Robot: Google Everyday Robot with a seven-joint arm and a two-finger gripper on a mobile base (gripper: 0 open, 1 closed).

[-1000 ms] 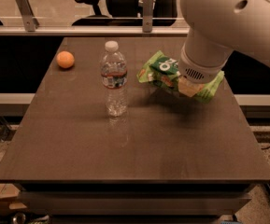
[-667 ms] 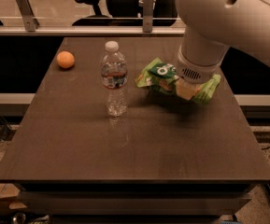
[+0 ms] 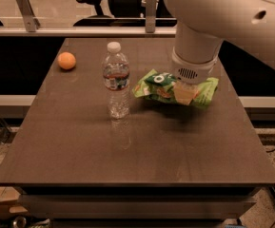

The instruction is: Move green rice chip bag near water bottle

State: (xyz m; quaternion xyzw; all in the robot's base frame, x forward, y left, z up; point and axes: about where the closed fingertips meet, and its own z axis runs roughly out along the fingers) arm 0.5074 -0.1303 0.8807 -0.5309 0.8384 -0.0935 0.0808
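The green rice chip bag [image 3: 154, 85] is a crinkly bright green pouch lying crosswise just right of the water bottle [image 3: 116, 80]. The bottle is clear with a white cap and stands upright at the table's middle left. My gripper [image 3: 185, 93] comes down from the big white arm onto the bag's middle. It is shut on the bag and holds it slightly above the table, a shadow showing beneath. The bag's left end is a short gap from the bottle. The arm hides part of the bag's top.
An orange ball [image 3: 66, 61] lies at the table's far left. The dark brown table [image 3: 127, 151] has a bare front half. Behind it run a metal rail and office chairs [image 3: 92, 1].
My gripper has moved left with the green bag in it, bringing the bag closer to the water bottle. The bottle and the orange ball have not moved.
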